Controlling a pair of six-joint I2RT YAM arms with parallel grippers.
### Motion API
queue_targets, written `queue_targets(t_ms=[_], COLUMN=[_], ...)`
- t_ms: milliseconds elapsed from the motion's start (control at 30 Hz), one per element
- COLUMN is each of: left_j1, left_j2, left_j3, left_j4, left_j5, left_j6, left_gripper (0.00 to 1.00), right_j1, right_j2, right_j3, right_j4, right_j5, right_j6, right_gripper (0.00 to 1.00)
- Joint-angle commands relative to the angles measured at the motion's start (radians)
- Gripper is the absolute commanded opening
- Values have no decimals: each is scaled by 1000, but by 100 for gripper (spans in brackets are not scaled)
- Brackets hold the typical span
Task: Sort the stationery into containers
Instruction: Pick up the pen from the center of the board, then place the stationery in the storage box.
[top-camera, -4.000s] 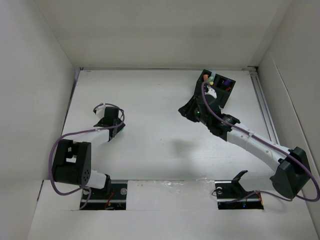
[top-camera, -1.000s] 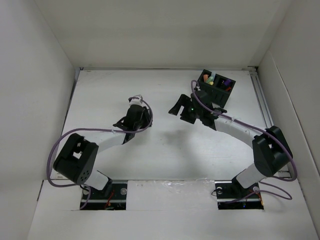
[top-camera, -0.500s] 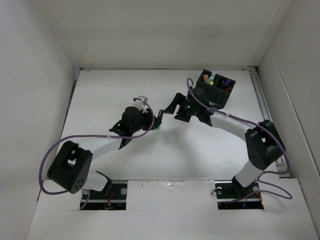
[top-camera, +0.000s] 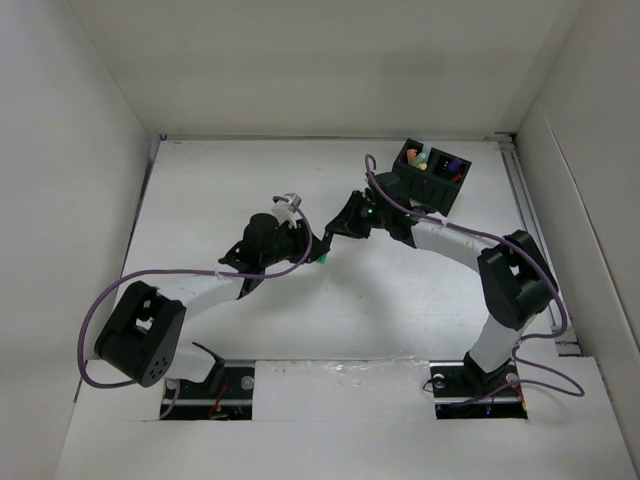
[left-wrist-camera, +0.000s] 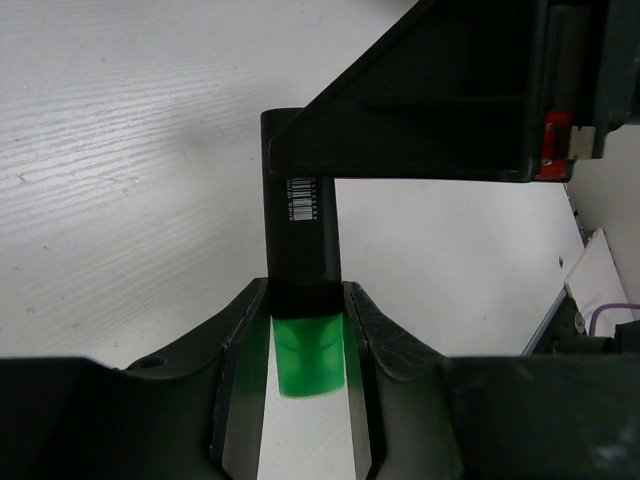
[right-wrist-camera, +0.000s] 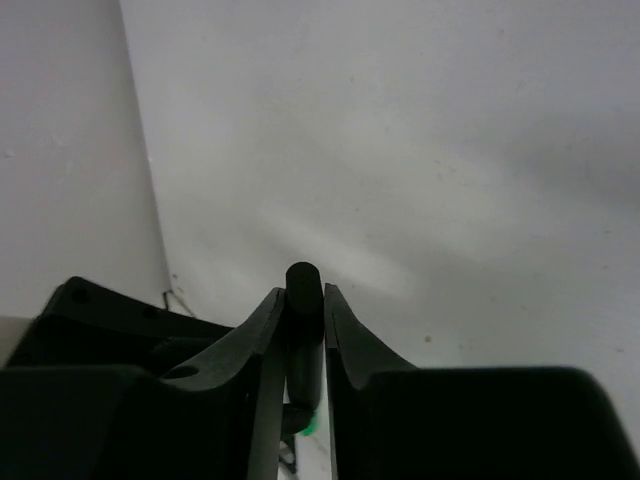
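Converging since a second ago, your left gripper (left-wrist-camera: 303, 296) and right gripper (right-wrist-camera: 302, 295) both clamp the green-tipped black marker (left-wrist-camera: 300, 235) over the middle of the table (top-camera: 225, 175). Handover looks ready; the organiser box (top-camera: 440, 192) waits at one o'clock.

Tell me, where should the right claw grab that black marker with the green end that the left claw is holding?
The bare black barrel of the black marker, approached from the end opposite the left gripper. That gripper pinches the green end, leaving only the far barrel free; the right gripper clasps it there.
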Motion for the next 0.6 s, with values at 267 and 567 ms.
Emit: queue_targets(t_ms=[267, 567], left_j1=[2, 2], left_j2=[-74, -246], left_j3=[-35, -120], left_j4=[82, 134], left_j5=[26, -14], left_j6=[17, 8], left_gripper=[62, 89], right_j1=[7, -230], right_j2=[-25, -110], right_j3=[11, 57], right_j4=[79, -53], right_j5=[12, 187], right_j6=[11, -4], right_gripper=[0, 0])
